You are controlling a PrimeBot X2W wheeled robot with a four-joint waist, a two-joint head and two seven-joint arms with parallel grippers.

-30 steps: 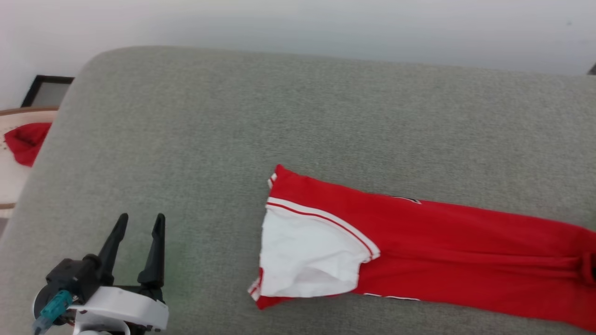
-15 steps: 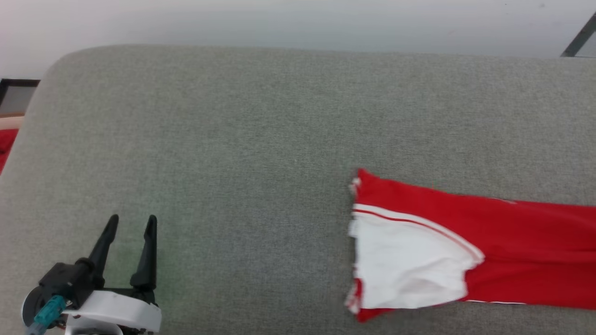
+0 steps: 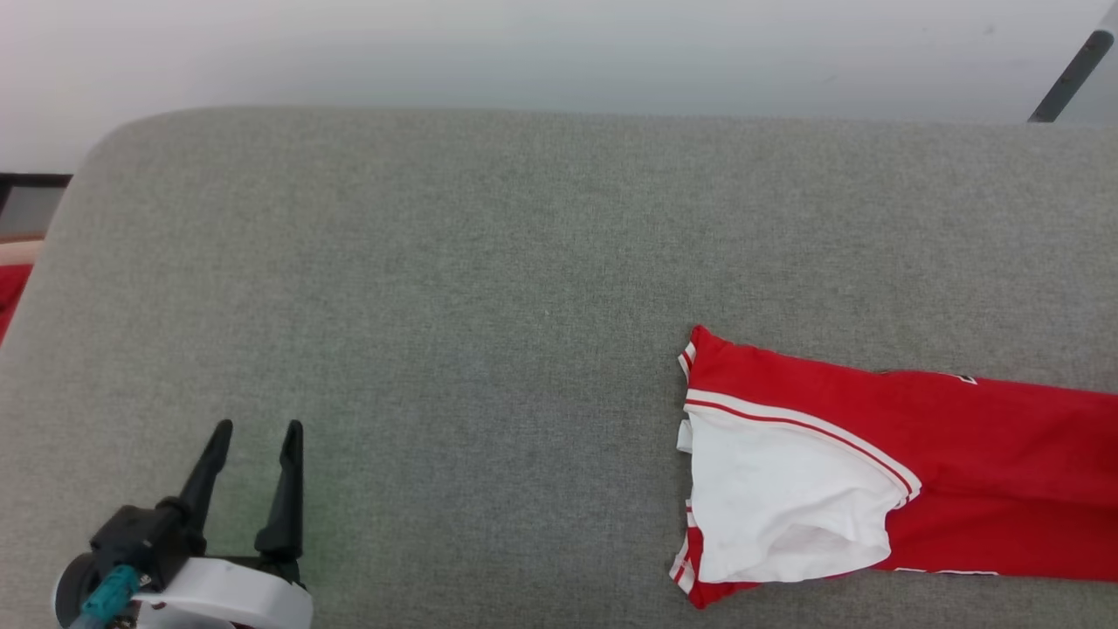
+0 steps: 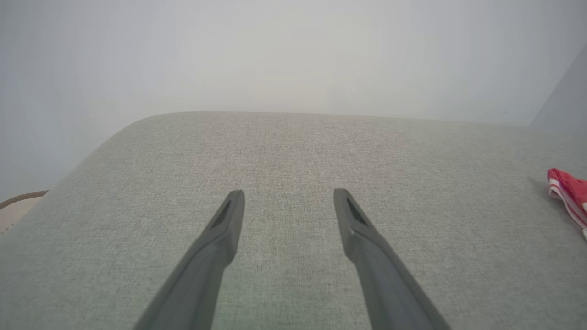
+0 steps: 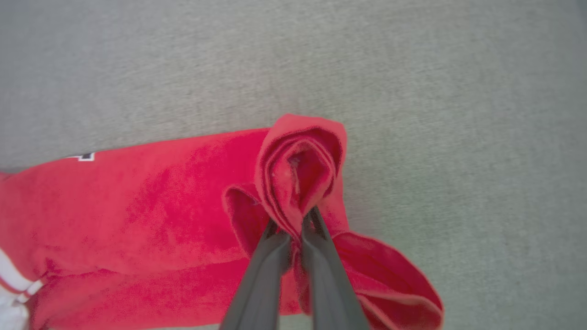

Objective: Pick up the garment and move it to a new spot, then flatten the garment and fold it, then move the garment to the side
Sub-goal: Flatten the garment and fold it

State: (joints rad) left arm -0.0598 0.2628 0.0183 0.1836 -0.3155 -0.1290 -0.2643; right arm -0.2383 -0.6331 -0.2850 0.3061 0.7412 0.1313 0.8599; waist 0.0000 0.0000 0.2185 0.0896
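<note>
Your right claw (image 5: 293,231) pinches a bunched red end of the garment (image 3: 978,454), so you look mid-fold; finishing the fold and setting aside seem to remain. Your left claw (image 3: 258,428) hangs spread, empty.

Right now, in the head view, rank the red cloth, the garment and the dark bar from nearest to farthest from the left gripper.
From the left gripper:
1. red cloth, at the left edge, just off the grey surface.
2. garment, to the right, lying on the surface.
3. dark bar, in the top right corner, beyond the surface's far edge.
</note>
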